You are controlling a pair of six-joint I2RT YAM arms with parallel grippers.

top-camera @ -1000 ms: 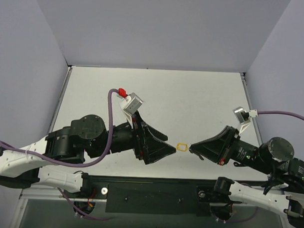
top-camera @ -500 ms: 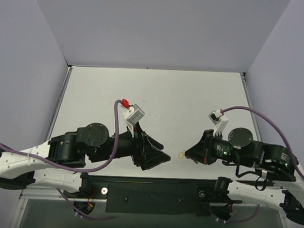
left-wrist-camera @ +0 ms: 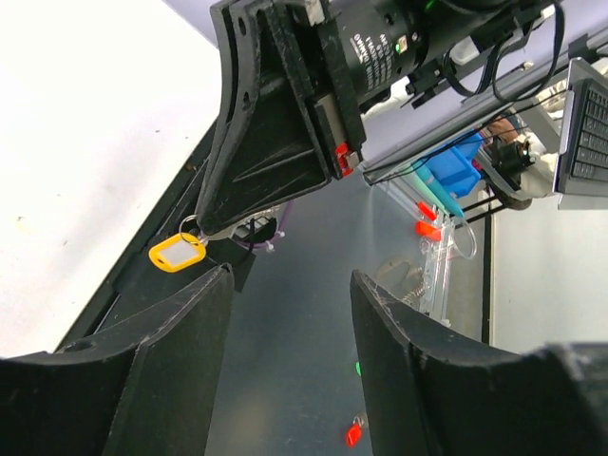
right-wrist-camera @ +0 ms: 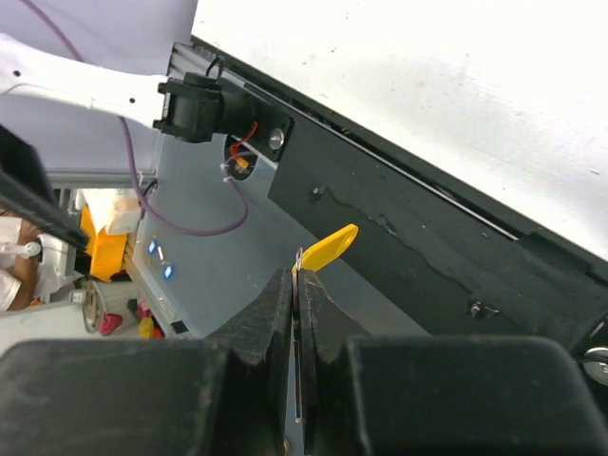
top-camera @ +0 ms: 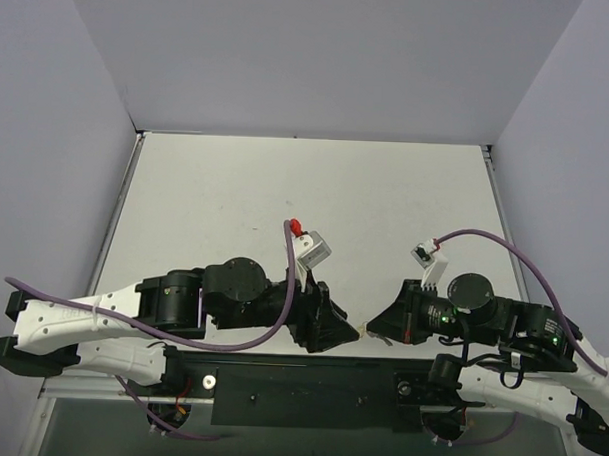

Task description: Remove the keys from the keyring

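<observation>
My right gripper [right-wrist-camera: 296, 277] is shut on the thin silver key [right-wrist-camera: 297, 380], seen edge-on between its pads. The yellow-orange keyring [right-wrist-camera: 330, 247] hangs at its tip, beyond the table's near edge. In the left wrist view the keyring [left-wrist-camera: 178, 253] dangles by a small metal loop under the right gripper [left-wrist-camera: 204, 224]. My left gripper [left-wrist-camera: 290, 277] is open and empty, pointing at it from a short way off. From above, the left gripper [top-camera: 349, 333] and right gripper [top-camera: 374, 328] nearly meet tip to tip, with the keyring [top-camera: 363, 326] a tiny speck between them.
The white table [top-camera: 286, 187] lies behind both grippers. A black bar [top-camera: 309, 388] runs along its near edge. Past the edge are a blue bin [left-wrist-camera: 456, 171], a keyboard [left-wrist-camera: 584, 123] and cables [right-wrist-camera: 190, 223].
One second ago the right gripper held the keyring beside the open left gripper over the table. The left gripper closed partway. Both arms moved lower; the right keeps the key and keyring.
</observation>
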